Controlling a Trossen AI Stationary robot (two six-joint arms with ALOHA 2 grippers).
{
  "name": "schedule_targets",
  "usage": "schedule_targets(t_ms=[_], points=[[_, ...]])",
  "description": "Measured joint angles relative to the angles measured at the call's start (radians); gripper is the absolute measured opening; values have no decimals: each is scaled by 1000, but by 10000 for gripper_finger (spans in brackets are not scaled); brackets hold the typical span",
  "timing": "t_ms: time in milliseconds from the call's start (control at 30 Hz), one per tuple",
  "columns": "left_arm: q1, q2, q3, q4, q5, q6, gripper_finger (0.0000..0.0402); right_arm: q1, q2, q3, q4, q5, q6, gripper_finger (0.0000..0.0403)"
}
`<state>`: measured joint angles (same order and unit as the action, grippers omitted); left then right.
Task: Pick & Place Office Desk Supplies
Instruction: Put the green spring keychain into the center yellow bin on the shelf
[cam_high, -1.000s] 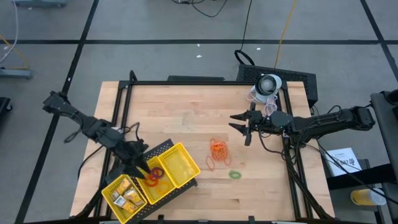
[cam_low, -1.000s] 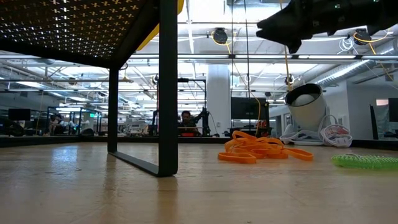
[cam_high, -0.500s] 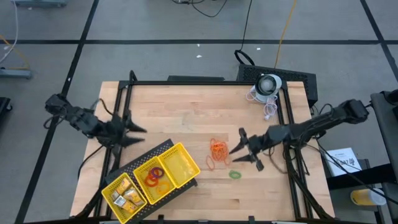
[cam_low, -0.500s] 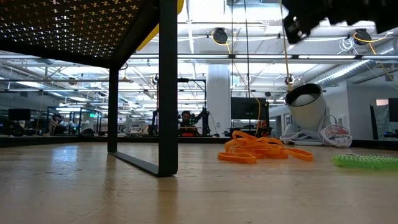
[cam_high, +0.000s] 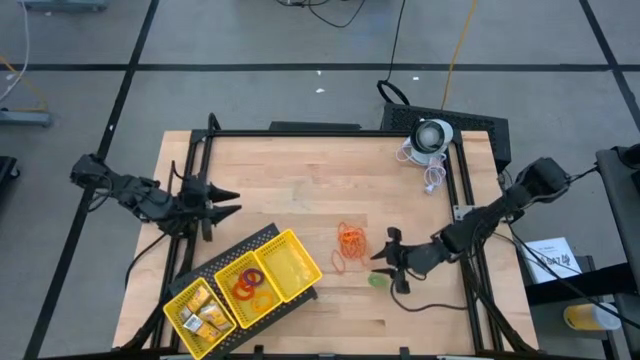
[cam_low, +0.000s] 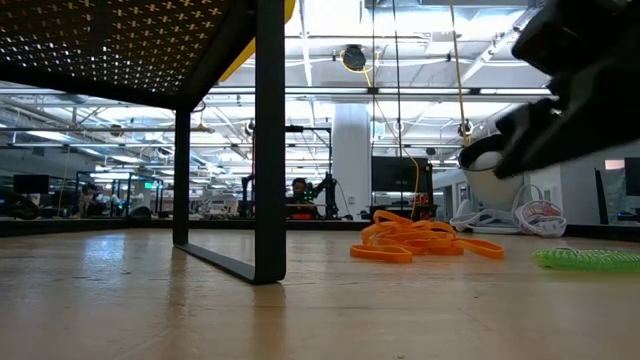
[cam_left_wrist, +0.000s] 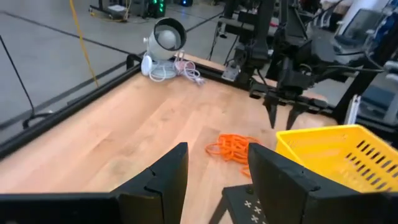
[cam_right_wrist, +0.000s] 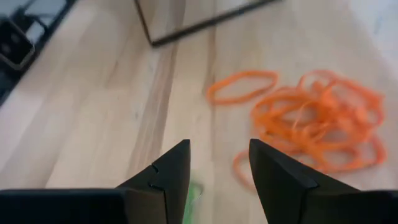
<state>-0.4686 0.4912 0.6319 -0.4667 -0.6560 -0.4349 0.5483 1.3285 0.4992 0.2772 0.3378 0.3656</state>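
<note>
Orange rubber bands (cam_high: 350, 240) lie in a heap on the wooden table, also seen in the low view (cam_low: 420, 240) and the right wrist view (cam_right_wrist: 317, 118). A small green ring (cam_high: 378, 281) lies flat near them, and it shows in the low view (cam_low: 590, 260). The yellow tray (cam_high: 292, 268) holds gold blocky pieces (cam_high: 205, 312) and red and orange rings (cam_high: 248, 283). My right gripper (cam_high: 383, 265) is open, low over the green ring (cam_right_wrist: 194, 193). My left gripper (cam_high: 236, 201) is open, above the table beyond the tray's far side.
The tray sits on a black perforated stand (cam_low: 120, 50) with a leg (cam_low: 268, 140). A white round device (cam_high: 432, 135) with a cable stands at the far right corner. Black rails (cam_high: 200, 170) frame the table. Bare wood lies between the arms. A person (cam_low: 298, 190) sits far behind.
My left gripper moved from above the tray's middle compartment toward the far edge, staying open. My right gripper swung from near the white device toward the near edge, past the orange bands, and came down low over the green ring.
</note>
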Motion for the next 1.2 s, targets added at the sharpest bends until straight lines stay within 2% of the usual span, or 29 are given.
schedule_targets(t_ms=[267,533,800,933,1100,1200], points=[[3,57,0,4,-1,30,175,75,160,1,107,7,75,135],[3,67,0,17,0,40,175,98,195,1,-15,1,167,128],[3,67,0,16,0,39,175,102,191,5,-136,-14,169,123],[3,67,0,16,-1,40,175,92,191,4,-153,-18,120,92],[3,67,0,15,-1,59,175,70,191,3,-178,-17,83,20],[3,67,0,15,-1,60,175,52,192,3,-188,-7,70,15]])
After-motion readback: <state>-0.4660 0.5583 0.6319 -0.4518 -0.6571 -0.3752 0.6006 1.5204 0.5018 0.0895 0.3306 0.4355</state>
